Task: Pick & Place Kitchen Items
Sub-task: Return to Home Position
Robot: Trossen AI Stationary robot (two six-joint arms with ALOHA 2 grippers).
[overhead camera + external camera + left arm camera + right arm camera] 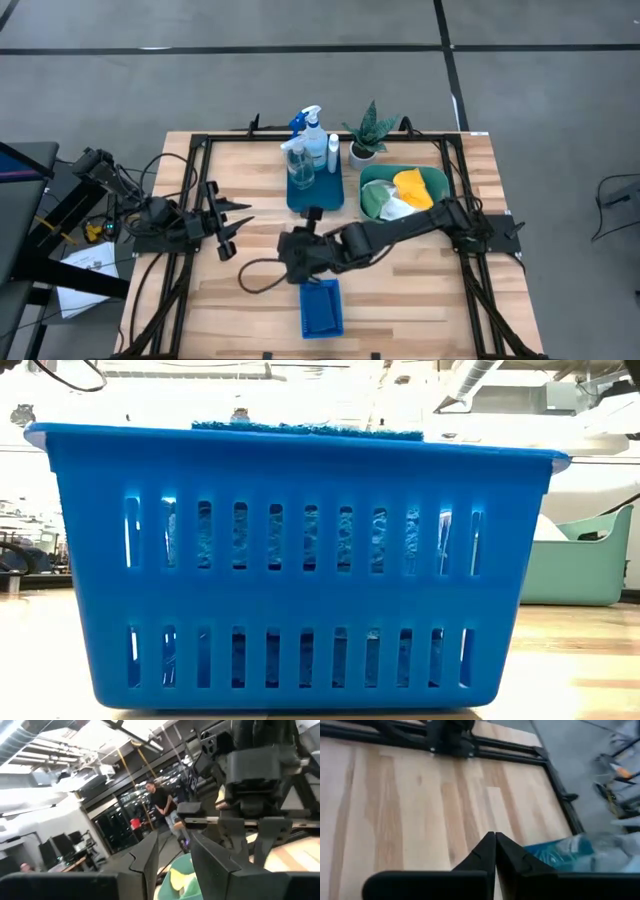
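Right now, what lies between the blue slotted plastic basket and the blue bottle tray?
The right arm's dark wrist, over bare wooden table; the high view shows it.

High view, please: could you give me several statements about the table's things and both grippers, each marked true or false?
1. The blue basket sits near the front edge of the table, apart from the blue tray. True.
2. The green tub holds only bottles. False: it holds yellow, green and white cloths.
3. The spray bottle stands in the blue tray. True.
4. The right gripper holds a sponge. False: its fingers are shut on nothing, above bare wood.
5. The potted plant lies in the blue basket. False: it stands upright at the table's back, beside the green tub.
6. The left gripper is open, at the table's left side. True.
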